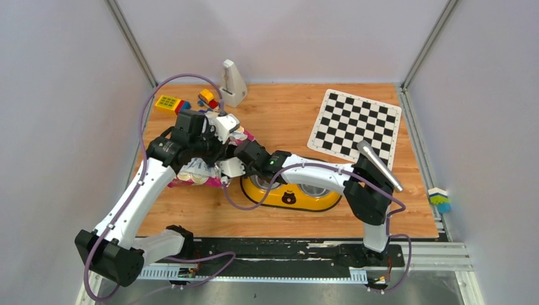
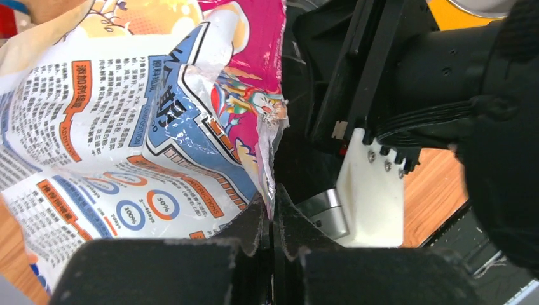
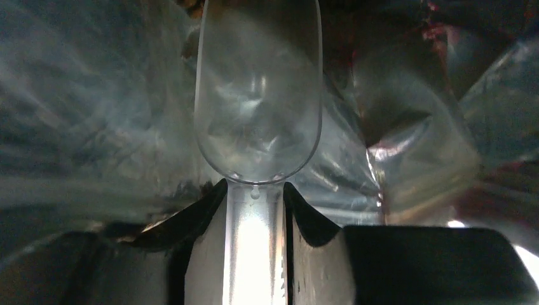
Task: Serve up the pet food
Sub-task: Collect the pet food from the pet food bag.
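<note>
The left gripper has its jaws pressed together on the torn edge of the bag, near the feeder on the bench. The jaws of the right gripper pinch the handle of the scoop, which is inside the bag and looks empty. The kibble should be deeper in the bag; I cannot see it clearly.

The thin edge could slip or tear more, and then the mouth would close on the scoop and kibble would spill.

On the bag I can read "50%" and "100%"; the other print is too small.

Bright room, murky close-up
We see even tabletop light, glare on the glossy bag, the clear scoop in gloom.
</note>
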`<action>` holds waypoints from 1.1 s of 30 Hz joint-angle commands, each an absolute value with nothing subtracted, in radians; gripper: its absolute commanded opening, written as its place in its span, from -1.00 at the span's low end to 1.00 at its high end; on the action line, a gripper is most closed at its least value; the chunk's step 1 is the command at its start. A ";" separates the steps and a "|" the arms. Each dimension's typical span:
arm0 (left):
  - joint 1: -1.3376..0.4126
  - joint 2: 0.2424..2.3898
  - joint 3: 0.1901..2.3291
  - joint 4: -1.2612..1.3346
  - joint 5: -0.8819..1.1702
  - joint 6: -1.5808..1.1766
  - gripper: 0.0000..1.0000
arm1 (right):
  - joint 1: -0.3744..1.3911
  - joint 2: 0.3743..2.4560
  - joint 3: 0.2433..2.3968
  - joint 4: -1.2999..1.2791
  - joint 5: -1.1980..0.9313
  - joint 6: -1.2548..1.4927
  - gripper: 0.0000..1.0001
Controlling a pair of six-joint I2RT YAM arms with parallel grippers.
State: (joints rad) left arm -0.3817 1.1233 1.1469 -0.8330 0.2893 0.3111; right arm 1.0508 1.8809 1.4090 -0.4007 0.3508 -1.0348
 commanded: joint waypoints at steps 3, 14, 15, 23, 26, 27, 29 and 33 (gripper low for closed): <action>-0.382 1.027 1.206 -0.729 0.271 0.261 -1.00 | 1.041 1.971 1.503 -0.450 0.384 -0.972 -1.00; -0.380 1.017 1.267 -0.791 0.367 0.300 -0.87 | 1.015 2.031 1.631 -0.586 0.328 -0.877 -1.00; -0.380 1.016 1.268 -0.795 0.374 0.303 -0.59 | 1.012 2.029 1.631 -0.590 0.315 -0.875 -1.00; -0.324 0.959 1.344 -0.813 0.303 0.338 0.99 | 1.008 2.062 1.672 -0.595 0.282 -0.841 -1.00; -0.305 0.923 1.367 -0.871 0.235 0.423 1.00 | 1.000 2.059 1.701 -0.594 0.253 -0.806 -1.00; -0.294 0.901 1.361 -0.907 0.230 0.485 1.00 | 0.997 2.059 1.712 -0.596 0.246 -0.798 -1.00; -0.280 0.863 1.295 -0.949 0.213 0.578 1.00 | 0.993 2.061 1.724 -0.598 0.233 -0.785 -1.00; -0.216 0.790 1.159 -0.993 0.211 0.735 1.00 | 0.989 2.065 1.738 -0.606 0.204 -0.756 -1.00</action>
